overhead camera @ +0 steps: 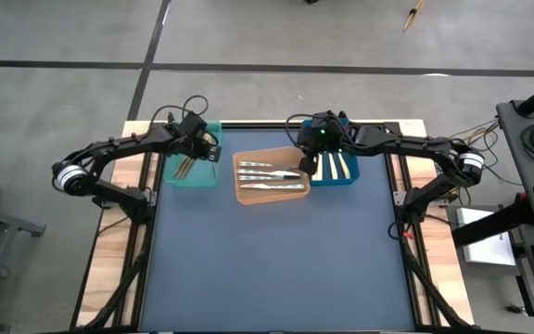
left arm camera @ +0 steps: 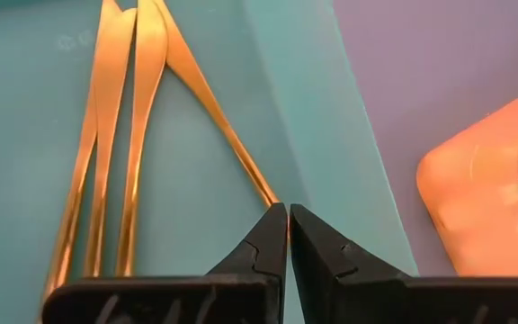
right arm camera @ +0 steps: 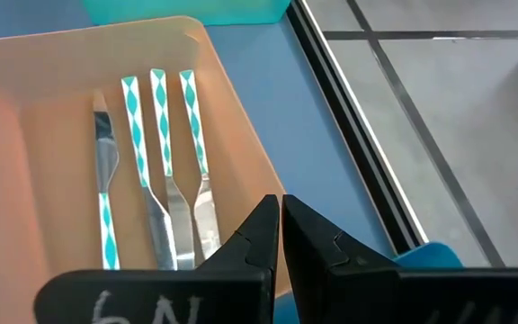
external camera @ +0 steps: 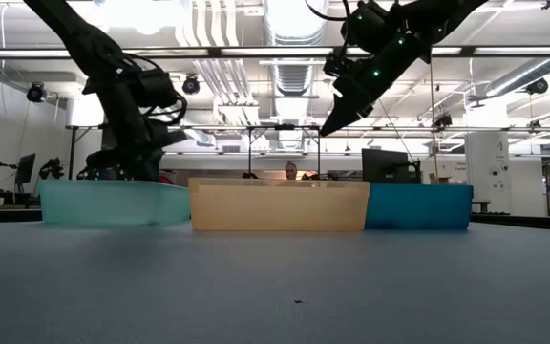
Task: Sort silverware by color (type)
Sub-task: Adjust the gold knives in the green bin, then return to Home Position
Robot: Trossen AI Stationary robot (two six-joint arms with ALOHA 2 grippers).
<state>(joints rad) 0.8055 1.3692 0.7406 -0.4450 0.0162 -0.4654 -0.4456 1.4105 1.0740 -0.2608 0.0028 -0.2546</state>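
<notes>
- The left end effector [left arm camera: 288, 216] is hovering with fingers pressed together, holding nothing, just above the gold silverware [left arm camera: 124, 117] lying in the teal bin [overhead camera: 193, 169].
- The right end effector [right arm camera: 280, 209] is hanging narrow and empty over the orange bin [right arm camera: 232, 153]; the silver pieces with patterned handles [right arm camera: 156, 162] are lying below it.
</notes>
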